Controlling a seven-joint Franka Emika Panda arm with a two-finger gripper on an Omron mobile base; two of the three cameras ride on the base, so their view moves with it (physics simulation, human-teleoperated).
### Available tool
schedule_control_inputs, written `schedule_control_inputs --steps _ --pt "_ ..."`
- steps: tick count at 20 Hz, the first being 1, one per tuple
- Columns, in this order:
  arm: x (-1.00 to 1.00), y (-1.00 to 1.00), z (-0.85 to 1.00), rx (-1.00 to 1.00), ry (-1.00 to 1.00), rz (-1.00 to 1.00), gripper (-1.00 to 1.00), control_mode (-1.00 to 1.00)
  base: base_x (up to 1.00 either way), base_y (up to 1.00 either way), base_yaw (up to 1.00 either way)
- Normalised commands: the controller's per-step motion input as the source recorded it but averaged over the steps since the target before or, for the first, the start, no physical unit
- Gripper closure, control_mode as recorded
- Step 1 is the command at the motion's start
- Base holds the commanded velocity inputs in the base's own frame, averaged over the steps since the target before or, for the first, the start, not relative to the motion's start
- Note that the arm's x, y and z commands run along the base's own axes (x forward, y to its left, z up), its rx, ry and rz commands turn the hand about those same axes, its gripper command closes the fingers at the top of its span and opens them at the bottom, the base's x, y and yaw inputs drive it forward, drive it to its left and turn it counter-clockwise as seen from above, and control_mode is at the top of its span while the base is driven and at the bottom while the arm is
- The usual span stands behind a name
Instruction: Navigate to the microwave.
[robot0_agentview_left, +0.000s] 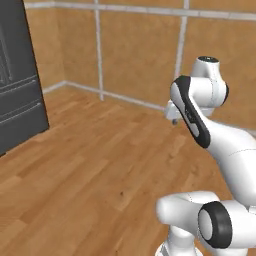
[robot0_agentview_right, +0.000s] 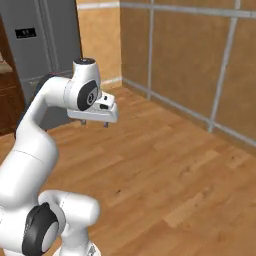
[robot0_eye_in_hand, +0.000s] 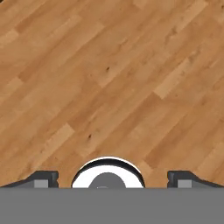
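Left base view, arm: you see it folded up from the lower right, elbow high, forearm coming back down so the hand hangs level over the floor (robot0_agentview_left: 90, 165).
Left base view, claw: the claw (robot0_agentview_left: 174, 120) is mostly hidden behind the forearm; one small tip peeks out below the hand, touching nothing.
Left base view, surroundings: a dark fridge (robot0_agentview_left: 17, 75) stands at the left edge, with the tiled wall (robot0_agentview_left: 135, 50) behind.
Right base view, arm: it rises from the lower left, bends over at the top joint, and the hand points down at the bare floor (robot0_agentview_right: 165, 165).
Right base view, claw: under the hand the claw (robot0_agentview_right: 94, 123) shows two short tips set well apart, with nothing between them.
Right base view, surroundings: the fridge (robot0_agentview_right: 45, 45) stands behind the arm; the wall (robot0_agentview_right: 190, 55) runs along the right.
Hand view, claw: the claw (robot0_eye_in_hand: 112, 177) stands wide, tips at the far left and right of the bottom, holding nothing, above wooden floor (robot0_eye_in_hand: 109, 78).
Microwave: you cannot tell where it is from these views.
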Motion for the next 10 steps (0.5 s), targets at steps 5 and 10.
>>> schedule_control_inputs --steps 5,10 --pt "0.0 0.0 0.0 0.0 0.0 0.0 -1.0 1.0 0.01 0.17 0.82" --pt "0.0 0.0 0.0 0.0 0.0 0.0 -1.0 1.0 0.24 0.22 0.68"
